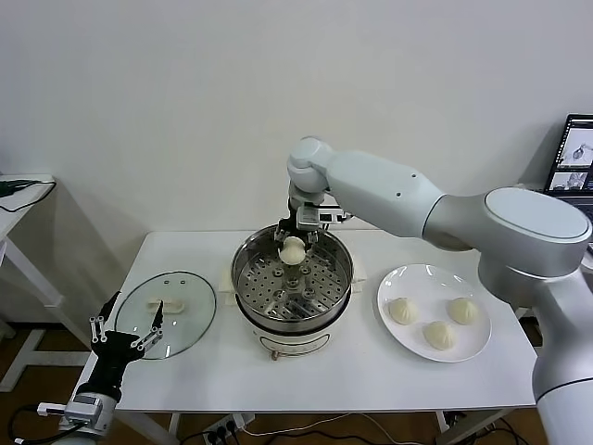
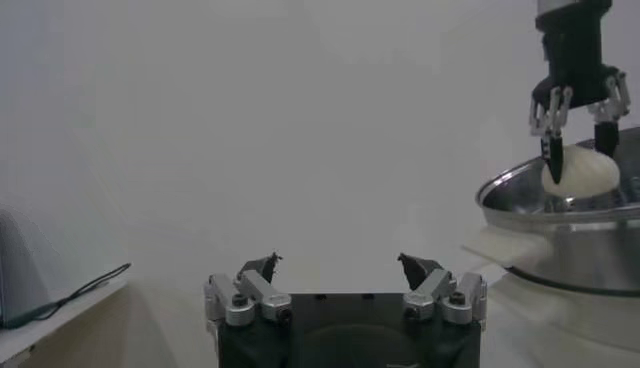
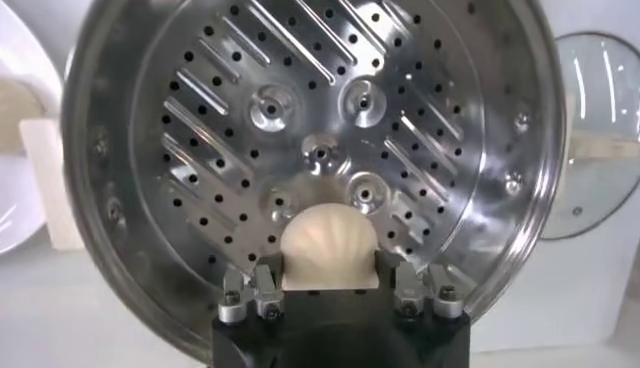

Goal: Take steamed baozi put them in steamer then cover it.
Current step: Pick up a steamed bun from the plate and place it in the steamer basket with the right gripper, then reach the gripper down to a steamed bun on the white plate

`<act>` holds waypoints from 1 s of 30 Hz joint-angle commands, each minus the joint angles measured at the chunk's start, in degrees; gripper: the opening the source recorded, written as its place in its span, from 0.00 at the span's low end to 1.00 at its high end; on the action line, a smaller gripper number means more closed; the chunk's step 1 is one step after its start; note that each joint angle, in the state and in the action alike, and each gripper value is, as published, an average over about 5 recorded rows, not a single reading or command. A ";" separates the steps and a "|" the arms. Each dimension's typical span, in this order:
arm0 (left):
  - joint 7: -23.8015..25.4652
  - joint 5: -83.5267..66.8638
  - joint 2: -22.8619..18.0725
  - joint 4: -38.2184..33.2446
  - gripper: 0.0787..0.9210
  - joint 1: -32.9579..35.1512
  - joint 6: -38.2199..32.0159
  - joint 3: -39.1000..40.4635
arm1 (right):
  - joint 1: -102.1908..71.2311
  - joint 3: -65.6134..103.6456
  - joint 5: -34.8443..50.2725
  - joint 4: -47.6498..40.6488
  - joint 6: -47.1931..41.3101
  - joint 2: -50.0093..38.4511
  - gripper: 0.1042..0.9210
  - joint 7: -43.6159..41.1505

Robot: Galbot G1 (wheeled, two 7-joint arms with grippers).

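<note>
My right gripper (image 1: 293, 248) is shut on one cream-white baozi (image 1: 293, 249) and holds it over the far side of the steel steamer (image 1: 246, 278), above its empty perforated tray (image 3: 320, 140). In the right wrist view the baozi (image 3: 330, 243) sits between the fingers. Three more baozi (image 1: 402, 311) (image 1: 439, 335) (image 1: 462, 311) lie on the white plate (image 1: 408, 278) to the right. The glass cover (image 1: 190, 306) lies flat on the table left of the steamer. My left gripper (image 1: 127, 326) is open and empty, raised over the table's front left corner.
The white table (image 1: 324, 380) carries the steamer in the middle. A laptop (image 1: 573, 156) stands at the far right edge. A side table with a cable (image 1: 18, 190) is at the far left. Power strip and cords (image 1: 232, 428) lie under the table.
</note>
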 commanded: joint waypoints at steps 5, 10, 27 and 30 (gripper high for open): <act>0.10 -0.10 0.04 0.24 0.88 0.02 -0.14 -0.27 | -2.42 1.22 -1.80 -3.26 0.35 1.36 0.71 0.51; 0.05 -0.06 -0.01 0.21 0.88 0.05 -0.23 -0.12 | -2.06 1.36 -1.60 -2.54 0.01 0.79 0.84 0.88; -0.77 0.78 -0.17 -3.91 0.88 1.95 -0.02 1.85 | 21.69 -10.10 35.20 26.90 -28.51 -28.86 0.88 -7.95; -0.95 1.27 -0.01 -4.81 0.88 2.41 0.04 2.19 | 22.44 -13.08 39.05 29.50 -35.44 -36.25 0.88 -8.25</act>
